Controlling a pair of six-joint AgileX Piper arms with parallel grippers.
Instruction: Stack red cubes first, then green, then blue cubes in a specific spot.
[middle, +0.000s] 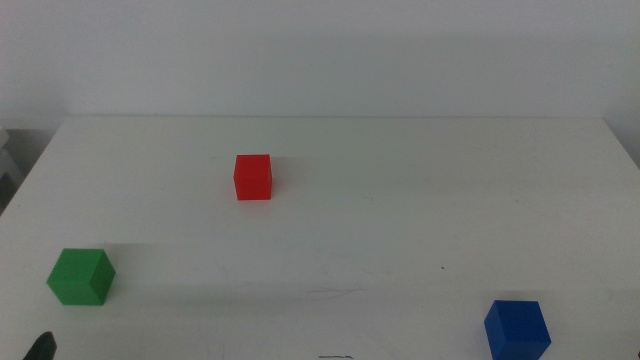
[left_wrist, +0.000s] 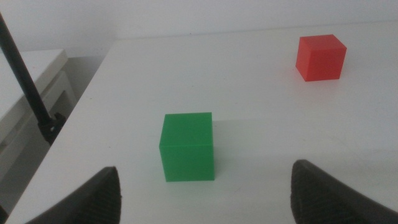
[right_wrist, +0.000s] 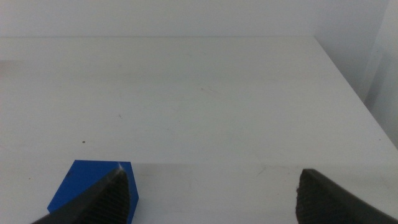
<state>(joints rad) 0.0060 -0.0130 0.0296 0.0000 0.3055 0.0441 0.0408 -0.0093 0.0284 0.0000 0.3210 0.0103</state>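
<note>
Three cubes lie well apart on the white surface (middle: 400, 220): red cube (middle: 253, 177) mid-left, green cube (middle: 81, 277) front-left, blue cube (middle: 517, 328) front-right. Left gripper (left_wrist: 205, 193) (fingers spread wide) faces green; right gripper (right_wrist: 211, 196), fingers likewise apart, sits by blue.

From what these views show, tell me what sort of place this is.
Probably a robot test bench: a bare white table against a blank wall, holding only a red cube, green cube and blue cube.
</note>
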